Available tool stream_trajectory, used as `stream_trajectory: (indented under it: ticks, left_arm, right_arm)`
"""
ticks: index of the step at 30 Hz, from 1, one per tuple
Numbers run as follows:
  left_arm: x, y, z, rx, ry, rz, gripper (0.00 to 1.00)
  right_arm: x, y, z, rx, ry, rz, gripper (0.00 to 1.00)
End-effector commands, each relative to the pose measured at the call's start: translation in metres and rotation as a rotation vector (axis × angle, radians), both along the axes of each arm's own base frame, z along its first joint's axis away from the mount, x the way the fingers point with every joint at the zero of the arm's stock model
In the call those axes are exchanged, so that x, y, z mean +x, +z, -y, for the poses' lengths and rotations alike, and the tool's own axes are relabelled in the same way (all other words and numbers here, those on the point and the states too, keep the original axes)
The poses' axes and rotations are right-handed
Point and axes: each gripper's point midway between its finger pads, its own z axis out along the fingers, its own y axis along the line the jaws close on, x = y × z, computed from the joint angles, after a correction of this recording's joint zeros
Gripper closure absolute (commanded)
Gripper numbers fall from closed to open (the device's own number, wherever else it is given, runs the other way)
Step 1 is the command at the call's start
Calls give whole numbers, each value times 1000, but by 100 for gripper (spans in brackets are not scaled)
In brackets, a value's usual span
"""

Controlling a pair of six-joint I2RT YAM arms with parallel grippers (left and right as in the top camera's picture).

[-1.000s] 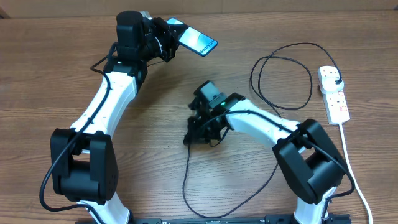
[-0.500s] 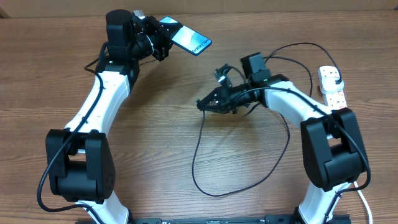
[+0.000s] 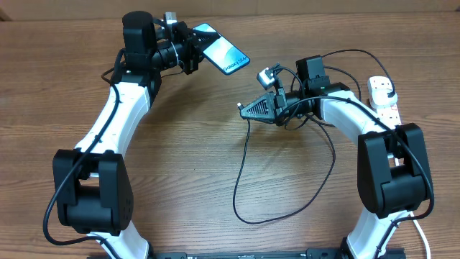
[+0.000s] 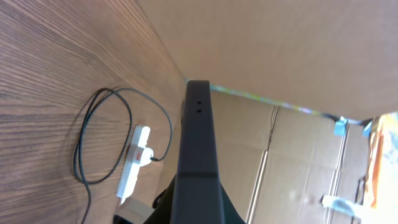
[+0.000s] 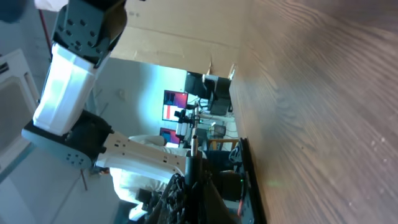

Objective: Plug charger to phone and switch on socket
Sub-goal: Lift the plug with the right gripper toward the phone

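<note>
My left gripper (image 3: pixel 195 52) is shut on the phone (image 3: pixel 223 55), holding it in the air at the back of the table with its cyan screen tilted towards the right. In the left wrist view the phone (image 4: pixel 198 134) shows as a dark edge rising from between the fingers. My right gripper (image 3: pixel 249 109) is shut on the charger (image 3: pixel 242 169) near its connector end, pointing left, a short way right of and below the phone. The connector tip (image 5: pixel 194 144) sticks out to the left from the shut jaws. The socket (image 3: pixel 385 108) lies at the right edge with a white plug (image 3: pixel 389 92) in it.
The black cable hangs from the right gripper, loops over the table's front middle and curls back in a ring (image 3: pixel 327 83) towards the socket. The thick white cord (image 3: pixel 399 173) runs forward along the right edge. Cardboard boxes (image 4: pixel 298 162) stand beyond the table.
My right gripper has lifted the charger end from mid-table up and to the right, now pointing left towards the phone. The left gripper has tilted the phone slightly rightward.
</note>
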Motion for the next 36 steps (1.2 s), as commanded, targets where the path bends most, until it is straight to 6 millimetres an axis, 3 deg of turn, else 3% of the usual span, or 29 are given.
stream_trajectory:
  ticks: [1,14,21,36]
  left_arm:
    - [-5,10,3,31,-63,107,96]
    - [-9,12,5,123,-136,288,95]
    - [-6,33,7,103,-140,399,96]
    - [-2,52,-16,38,-121,413,96]
  right_arm:
    - [2,11,-1,43,21,41,96]
    - [22,30,-6,47,26,80,96]
    - [30,46,-7,46,28,94,96]
    - [35,72,-8,55,30,161,96]
